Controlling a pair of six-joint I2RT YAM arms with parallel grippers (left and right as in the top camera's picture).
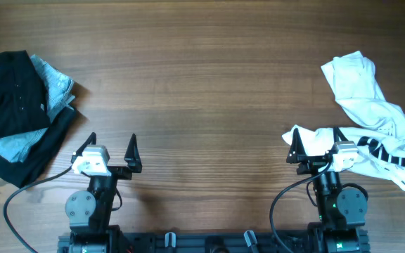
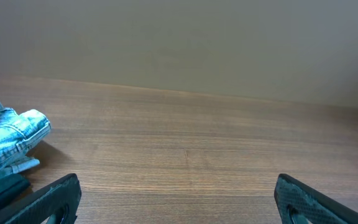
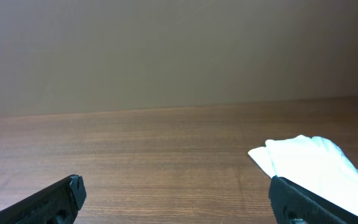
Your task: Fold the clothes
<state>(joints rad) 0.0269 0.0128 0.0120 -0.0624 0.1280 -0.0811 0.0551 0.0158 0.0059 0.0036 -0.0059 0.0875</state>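
The wooden worktop (image 1: 202,77) has clothes heaped at both of its side edges, and the middle shows only wood grain. At the left edge lies a stack: a black top (image 1: 11,91) on top, a piece of pale blue denim (image 1: 56,86) poking out under it towards the far side, and another black garment (image 1: 39,156) at the bottom, spilling towards the near edge.

At the right edge, a white garment (image 1: 368,98) sprawls crumpled and unfolded from the far right down towards the near right corner. Some black stripes (image 1: 389,156) show on its near part.

Both arms sit at the near edge. The left gripper (image 1: 112,143) is near the clothes stack but apart from it. Its fingers (image 2: 55,196) are spread wide with nothing but bare wood between them.

The right gripper (image 1: 316,140) is right by the near-left end of the white garment. From above, I cannot tell whether it touches the cloth. The right wrist view shows its two fingers (image 3: 48,202) wide apart and holding nothing, with a white fold lying on the wood just beyond the right-hand one.
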